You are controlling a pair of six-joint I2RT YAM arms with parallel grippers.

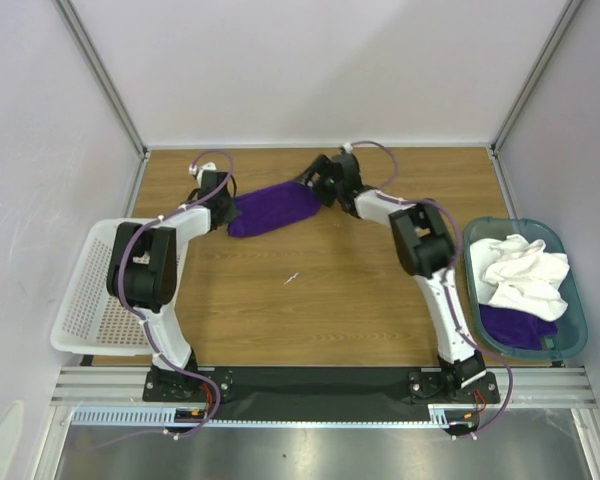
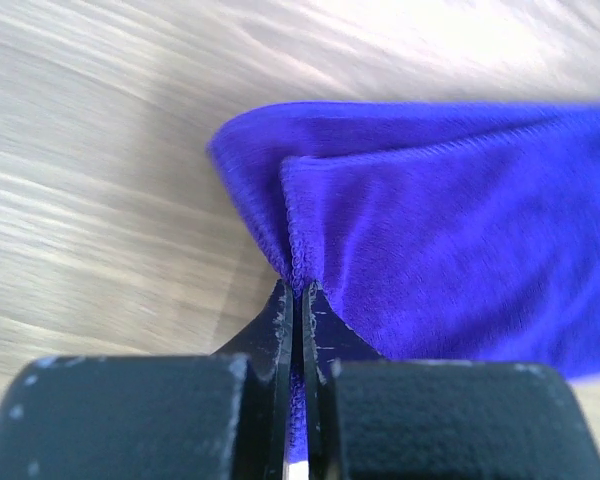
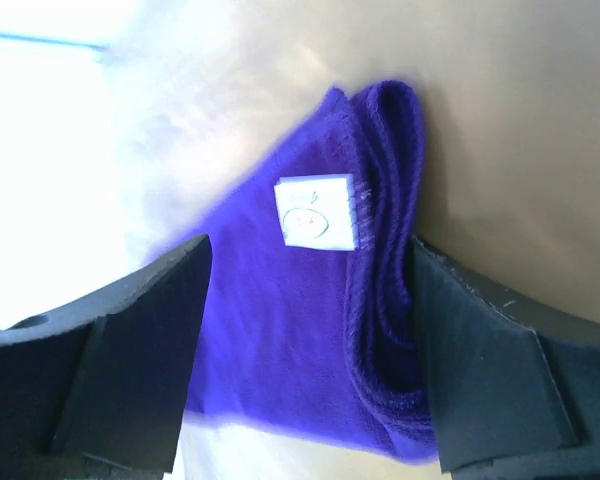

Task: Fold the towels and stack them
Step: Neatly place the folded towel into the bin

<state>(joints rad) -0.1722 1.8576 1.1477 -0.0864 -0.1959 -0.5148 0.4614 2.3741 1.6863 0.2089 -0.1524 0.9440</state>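
Observation:
A deep-purple towel [image 1: 275, 208] lies folded lengthwise at the back of the wooden table. My left gripper [image 1: 230, 210] is at its left end, shut on a doubled corner of the towel [image 2: 440, 240]; cloth shows between the closed fingertips [image 2: 285, 310]. My right gripper [image 1: 312, 185] is at the right end, open, its jaws wide apart on either side of the towel [image 3: 270, 330]. A small white tag [image 3: 317, 212] shows between them. The layered fold edge lies against the right finger [image 3: 480, 360]. A large white towel [image 1: 525, 270] and another purple towel [image 1: 515, 325] sit in the bin.
A teal plastic bin [image 1: 572, 290] stands at the right edge of the table. A white perforated basket [image 1: 95, 290] stands at the left edge. Grey walls and frame posts enclose the table on three sides. A small white scrap [image 1: 292, 278] lies mid-table.

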